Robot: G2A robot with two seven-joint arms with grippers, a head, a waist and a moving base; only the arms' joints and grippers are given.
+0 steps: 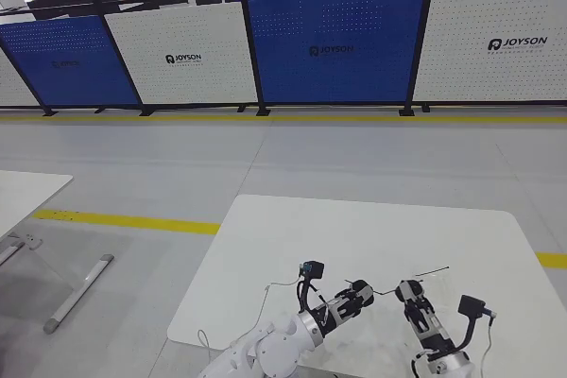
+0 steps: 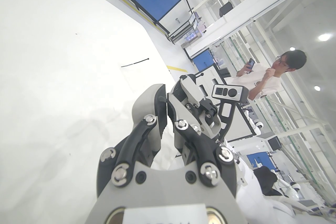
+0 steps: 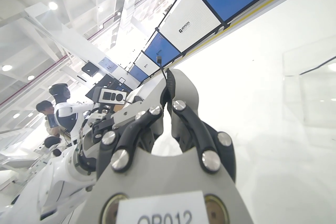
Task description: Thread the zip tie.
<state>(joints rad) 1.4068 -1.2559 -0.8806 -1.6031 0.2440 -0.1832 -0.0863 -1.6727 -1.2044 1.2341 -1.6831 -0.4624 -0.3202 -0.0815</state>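
R pincer point(image 3: 168, 76) w/ thin blk zip tie point(image 3: 162, 68)

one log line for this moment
right gripper shut on zip tie | left gripper shut | second zip tie lying on table

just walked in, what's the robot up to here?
The right gripper is shut on a zip tie, its head sticking out past the fingertips. The left gripper is shut close beside it, apparently pinching the tail. Nothing is through the head yet. A second zip tie lies on the table.
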